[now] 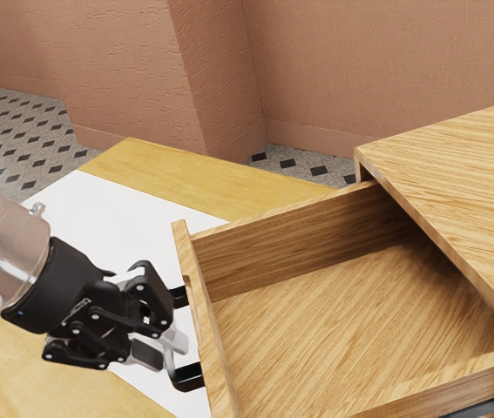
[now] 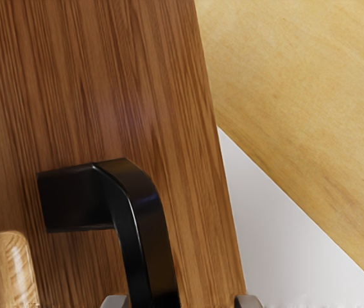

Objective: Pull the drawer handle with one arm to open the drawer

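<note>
The wooden drawer (image 1: 316,231) stands pulled far out of the cabinet (image 1: 460,178), its inside bare. A black handle (image 1: 187,378) is fixed to the drawer front (image 2: 104,96). In the wrist view the handle (image 2: 140,218) bends off the front and runs down between my fingertips (image 2: 114,300). My black gripper (image 1: 166,338) sits at the handle, on the exterior view's left of the drawer front. Its fingers straddle the bar with a gap on one side, so it is open.
The cabinet stands on a light wooden table (image 1: 186,178) with a white mat (image 1: 107,222) under my hand. Brown walls and a tiled floor (image 1: 11,131) lie behind. The table top on the exterior view's left of the drawer is free.
</note>
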Robot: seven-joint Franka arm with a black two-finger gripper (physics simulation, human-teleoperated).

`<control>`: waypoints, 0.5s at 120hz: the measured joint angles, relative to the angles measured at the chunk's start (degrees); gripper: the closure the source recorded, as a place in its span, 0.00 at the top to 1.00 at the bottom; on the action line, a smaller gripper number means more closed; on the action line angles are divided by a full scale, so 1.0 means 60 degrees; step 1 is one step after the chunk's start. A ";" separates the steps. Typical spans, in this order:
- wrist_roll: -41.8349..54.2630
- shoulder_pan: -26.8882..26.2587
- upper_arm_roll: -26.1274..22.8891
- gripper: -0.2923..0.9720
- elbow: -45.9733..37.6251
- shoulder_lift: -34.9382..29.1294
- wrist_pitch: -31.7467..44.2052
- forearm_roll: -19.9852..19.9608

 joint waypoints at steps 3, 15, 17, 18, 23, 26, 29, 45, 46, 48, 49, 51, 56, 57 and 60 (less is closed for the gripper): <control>-0.0028 -0.0003 0.0000 0.36 0.0027 -0.0006 -0.0028 0.0041; -0.0131 -0.0015 0.0000 0.38 0.0379 -0.0015 -0.0192 0.0172; -0.0146 -0.0017 0.0000 0.38 0.0513 -0.0015 -0.0237 0.0188; -0.0154 -0.0020 0.0000 0.38 0.0588 -0.0013 -0.0262 0.0196; -0.0190 -0.0020 0.0000 0.39 0.1133 0.0019 -0.0421 0.0228; -0.0212 0.0010 0.0004 0.40 0.1619 0.0088 -0.0549 0.0244; -0.0237 0.0058 0.0082 0.40 0.2199 0.0270 -0.0708 0.0267; -0.0875 0.0973 0.0957 0.50 0.7147 0.3906 -0.2751 0.1212; -0.0967 0.1169 0.0968 0.51 0.7444 0.4203 -0.2911 0.1257; -0.1159 0.1501 0.0987 0.53 0.7925 0.4696 -0.3213 0.1336; -0.1266 0.1655 0.0995 0.54 0.8128 0.4905 -0.3359 0.1372; -0.1499 0.1923 0.1007 0.56 0.8456 0.5259 -0.3637 0.1439; -0.2094 0.2422 0.1068 0.60 0.8943 0.5830 -0.4238 0.1551; -0.2211 0.2507 0.1079 0.61 0.9003 0.5904 -0.4345 0.1563; -0.2565 0.2710 0.1103 0.62 0.9137 0.6073 -0.4639 0.1592</control>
